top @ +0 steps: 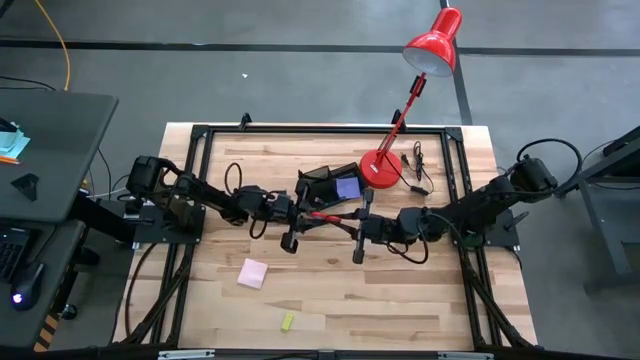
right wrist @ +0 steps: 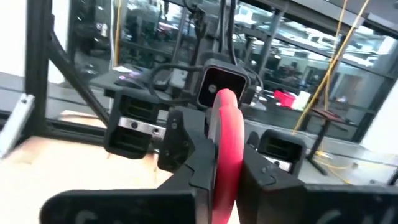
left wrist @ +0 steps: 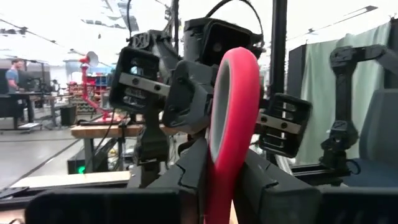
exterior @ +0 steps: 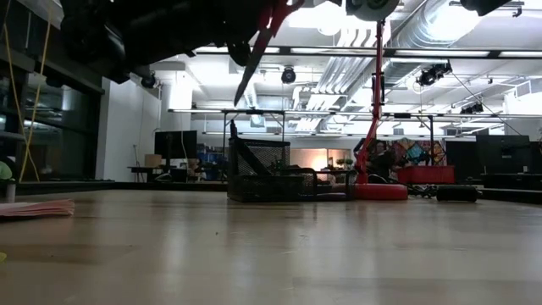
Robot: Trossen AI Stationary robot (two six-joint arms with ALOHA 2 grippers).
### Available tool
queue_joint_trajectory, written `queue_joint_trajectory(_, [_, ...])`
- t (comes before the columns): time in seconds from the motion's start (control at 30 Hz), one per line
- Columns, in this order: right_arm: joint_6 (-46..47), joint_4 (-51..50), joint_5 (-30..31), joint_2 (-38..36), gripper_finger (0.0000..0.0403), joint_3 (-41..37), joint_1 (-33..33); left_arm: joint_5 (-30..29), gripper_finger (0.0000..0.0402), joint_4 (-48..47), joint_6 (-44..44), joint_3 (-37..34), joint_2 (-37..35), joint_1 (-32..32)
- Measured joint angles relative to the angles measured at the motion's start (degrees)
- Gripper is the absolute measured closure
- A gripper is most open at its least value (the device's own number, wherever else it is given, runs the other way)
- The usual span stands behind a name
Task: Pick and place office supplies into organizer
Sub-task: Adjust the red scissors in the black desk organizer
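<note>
High view: the red-handled scissors (top: 325, 214) hang just in front of the organizer (top: 330, 183), the left gripper (top: 291, 213) and right gripper (top: 361, 227) each clamped on a handle loop; likely a handover, since both grip at once.

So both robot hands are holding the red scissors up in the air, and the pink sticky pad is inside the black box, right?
Not quite. In the high view the pink sticky pad lies on the table, outside the black box. Both the left gripper and the right gripper do hold the red scissors.
</note>
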Motion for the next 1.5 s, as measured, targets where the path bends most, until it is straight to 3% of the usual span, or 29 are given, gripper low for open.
queue_joint_trajectory(0.2, [-2.5, -1.39, 1.85, -0.13, 0.0387, -0.07, 0.1, -1.38, 0.0344, -3.34, -0.05, 0.11, -0.11, -0.02])
queue_joint_trajectory(0.47, [-3.26, -6.43, 5.26, -3.69, 0.0394, -0.13, -0.02, -10.12, 0.0264, -11.46, -1.97, 0.09, -0.11, -0.04])
queue_joint_trajectory(0.67, [-2.4, -9.82, 8.84, -6.71, 0.0384, -0.09, -0.22, -12.38, 0.021, -20.03, -2.41, -0.42, -0.15, 0.0])
queue_joint_trajectory(0.87, [-2.8, -9.91, 8.35, -7.76, 0.0393, 0.02, -1.22, -17.68, 0.0184, -18.77, -4.99, -3.41, -1.35, -0.07])
queue_joint_trajectory(1.07, [-3.54, -11.55, 9.13, -8.32, 0.0387, 0.04, -4.77, -15.95, 0.018, -16.28, -9.65, -7.33, -1.36, -3.7])
queue_joint_trajectory(1.3, [-1.3, -12.53, 0.65, -8.24, 0.0395, 0.04, -10.97, -19.14, 0.0179, -3.36, -8.66, -12.06, -1.42, -13.52])
queue_joint_trajectory(1.5, [1.68, -13.99, -5.07, -8.0, 0.0389, 0.04, -16.6, -23.32, 0.0179, -2.21, -6.23, -12.87, -1.42, -20.67])
